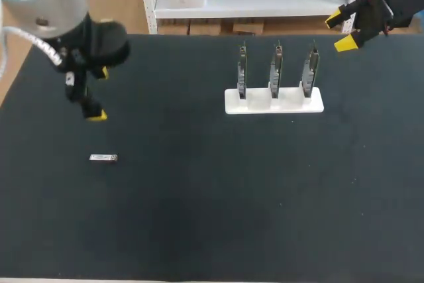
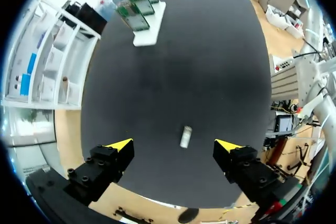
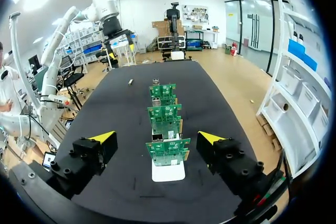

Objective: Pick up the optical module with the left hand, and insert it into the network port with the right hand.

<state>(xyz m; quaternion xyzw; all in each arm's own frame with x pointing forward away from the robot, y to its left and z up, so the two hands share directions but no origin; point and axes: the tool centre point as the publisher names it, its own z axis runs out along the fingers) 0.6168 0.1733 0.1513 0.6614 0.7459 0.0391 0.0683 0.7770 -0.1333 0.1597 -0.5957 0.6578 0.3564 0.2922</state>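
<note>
Both grippers released, module flat on the mat.
Optical module [image 1: 103, 158] lies at 6 o'clock from left gripper [image 1: 101, 95], open table [image 1: 199, 217] all round it. Right gripper [image 1: 339, 32] hangs at far edge, 1 o'clock from board stand [image 1: 273, 101]. Network port too small to make out.

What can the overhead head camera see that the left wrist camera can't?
Only the head view shows the right gripper, open, near the table's far right corner. Only the left wrist view shows the green faces of the circuit boards, which the head view sees edge-on. Both show the left gripper, open, the optical module lying on the black table, and the white stand that holds the three boards.
</note>
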